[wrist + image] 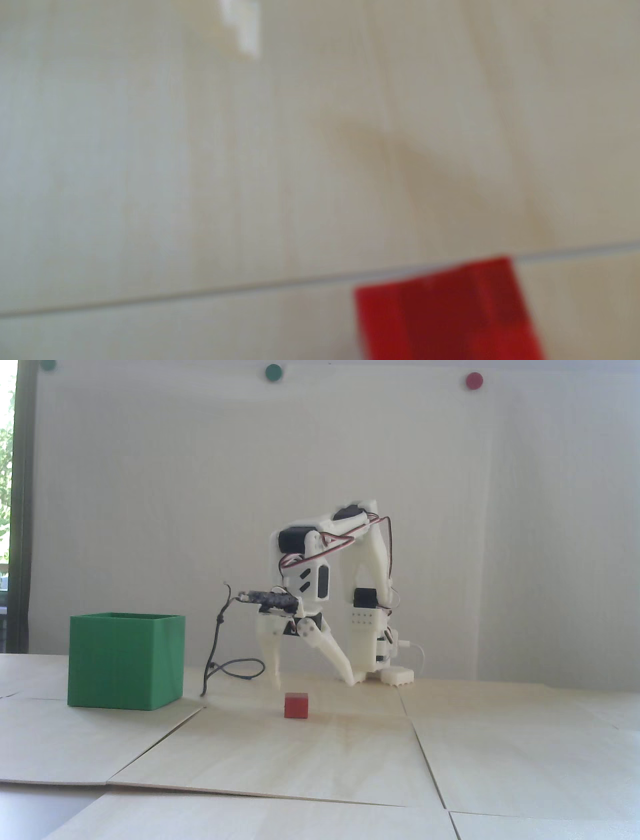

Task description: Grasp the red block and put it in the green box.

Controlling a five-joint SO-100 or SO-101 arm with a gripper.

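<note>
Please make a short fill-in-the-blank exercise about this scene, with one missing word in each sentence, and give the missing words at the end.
1. The red block rests on the ____, not in the box.
2. In the fixed view, the green box stands to the ____ of the block.
3. The end effector is ____, its two fingers spread apart above the table.
4. In the wrist view, the block appears near the ____ edge of the picture.

Missing words: table; left; open; bottom
</note>
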